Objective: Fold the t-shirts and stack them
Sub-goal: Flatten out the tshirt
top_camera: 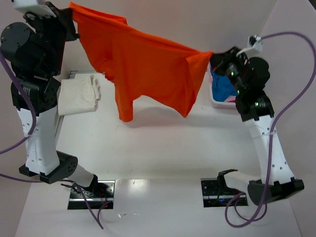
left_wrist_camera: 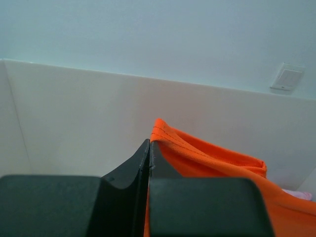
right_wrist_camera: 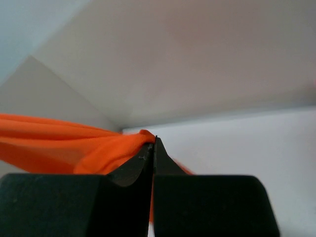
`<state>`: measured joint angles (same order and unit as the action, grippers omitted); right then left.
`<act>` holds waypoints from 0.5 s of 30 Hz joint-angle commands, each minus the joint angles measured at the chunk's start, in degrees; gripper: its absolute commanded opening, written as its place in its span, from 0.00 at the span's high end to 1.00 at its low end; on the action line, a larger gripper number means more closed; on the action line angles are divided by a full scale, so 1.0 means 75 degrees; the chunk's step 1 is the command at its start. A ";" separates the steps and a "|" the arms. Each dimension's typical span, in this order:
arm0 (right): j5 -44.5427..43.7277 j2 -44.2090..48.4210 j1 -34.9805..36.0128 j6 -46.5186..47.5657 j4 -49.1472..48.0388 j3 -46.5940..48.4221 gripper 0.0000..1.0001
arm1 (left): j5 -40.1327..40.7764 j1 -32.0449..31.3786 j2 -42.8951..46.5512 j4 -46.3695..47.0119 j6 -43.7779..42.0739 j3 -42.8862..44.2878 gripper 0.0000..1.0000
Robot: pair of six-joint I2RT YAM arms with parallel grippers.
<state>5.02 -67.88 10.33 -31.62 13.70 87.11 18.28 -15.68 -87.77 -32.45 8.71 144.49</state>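
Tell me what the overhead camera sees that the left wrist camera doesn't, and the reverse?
Only overhead: the cream shirt, the basket holding blue cloth, and the right claw pinching a corner of the orange shirt. Only the left wrist: a wall plate, plus a close look at the left claw shut on the hem. Both: the orange shirt.

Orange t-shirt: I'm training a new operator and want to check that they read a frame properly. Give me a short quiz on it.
1. True or false: the orange t-shirt is already folded.
2. The left gripper and right gripper are: A both shut on it, B both open, C one open.
3. Fill in: the folded cream-white t-shirt lies on the robot's ___ side.
Key: 1 false; 2 A; 3 left.
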 commanded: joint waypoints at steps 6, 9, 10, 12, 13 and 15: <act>-0.0036 0.0907 -0.0135 -0.0269 0.0074 -0.3482 1.00 | 0.0281 0.0099 0.1597 0.0689 -0.0297 -0.2919 1.00; 0.0034 0.1012 -0.0135 -0.0483 -0.0104 -0.4426 1.00 | 0.0281 0.0099 0.2194 0.0775 0.0095 -0.4748 1.00; 0.0090 0.1012 -0.0135 -0.0495 -0.0104 -0.4730 1.00 | 0.0188 0.0099 0.2419 0.0775 0.0258 -0.5334 1.00; 0.0175 0.0940 -0.0135 -0.0447 -0.0104 -0.4951 1.00 | 0.0100 0.0099 0.2649 0.0824 0.0438 -0.5941 1.00; 0.0175 0.0807 -0.0135 -0.0425 -0.0104 -0.5074 0.98 | -0.0038 0.0099 0.2802 0.0845 0.0529 -0.6346 1.00; 0.0175 0.0683 -0.0135 -0.0375 -0.0224 -0.5200 0.97 | -0.0151 0.0099 0.2993 0.0846 0.0561 -0.6942 1.00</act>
<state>8.88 -61.67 10.33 -35.54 13.31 50.06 15.92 -15.87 -70.60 -32.03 11.08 97.59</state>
